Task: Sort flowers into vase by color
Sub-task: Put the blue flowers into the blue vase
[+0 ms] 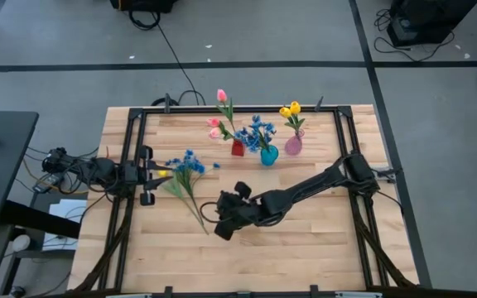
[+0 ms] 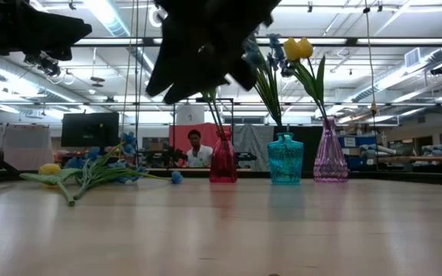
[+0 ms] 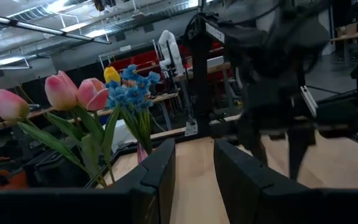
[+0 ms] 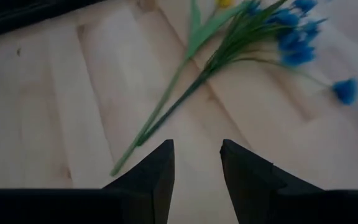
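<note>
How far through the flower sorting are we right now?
Done: pink tulips stand in the red vase, blue sprays in the teal vase, yellow tulips in the pink vase. In hand: nothing; the right end effector hangs open over the loose stems' ends. Left: a blue spray and a yellow tulip lying on the table.

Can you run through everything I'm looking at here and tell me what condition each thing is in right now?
Red vase: upright, holds pink tulips.
Teal vase: upright, holds blue blossoms.
Pink vase: upright, holds yellow tulips.
Loose flowers: lying flat on the table, a blue spray and a yellow tulip.
Left end effector: open, empty, beside the loose flowers.
Right end effector: open, empty, above the stem ends.
</note>
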Robot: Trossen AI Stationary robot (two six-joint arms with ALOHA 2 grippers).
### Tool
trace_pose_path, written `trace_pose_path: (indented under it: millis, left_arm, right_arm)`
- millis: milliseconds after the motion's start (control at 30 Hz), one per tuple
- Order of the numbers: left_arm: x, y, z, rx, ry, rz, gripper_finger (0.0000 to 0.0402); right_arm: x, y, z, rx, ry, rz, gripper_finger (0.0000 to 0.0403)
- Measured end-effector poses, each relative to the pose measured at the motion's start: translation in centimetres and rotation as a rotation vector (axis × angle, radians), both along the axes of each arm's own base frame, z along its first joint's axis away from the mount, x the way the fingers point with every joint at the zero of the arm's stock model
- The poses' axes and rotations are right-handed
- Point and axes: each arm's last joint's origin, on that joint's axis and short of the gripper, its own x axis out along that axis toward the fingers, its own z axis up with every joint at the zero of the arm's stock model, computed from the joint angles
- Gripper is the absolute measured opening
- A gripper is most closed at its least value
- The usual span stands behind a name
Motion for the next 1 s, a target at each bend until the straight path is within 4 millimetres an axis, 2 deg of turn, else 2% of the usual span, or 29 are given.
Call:
trace_pose_path:
  millis: [167,400,567,1000]
  left_arm:
    - [0.0,0.1,0.2,0.001,-0.021,0.013,0.0115]
    - [0.0,0.1,0.2,0.014,-0.019,0.015,0.0115]
    - [0.0,0.0,0.2,0.015,-0.014,0.015,0.0115]
    - [0.0,0.0,0.2,0.013,-0.013,0.015,0.0115]
  right_arm:
    - [1.4,0.2,-2.4,0.009,-0.033,0.026,0.0144]
    - [3.8,0.3,-6.8,-0.005,-0.141,0.055,0.0144]
    - [4.7,0.0,-9.2,-0.014,-0.168,0.051,0.0144]
    - [6.4,-0.2,-11.2,-0.144,-0.205,0.112,0.0144]
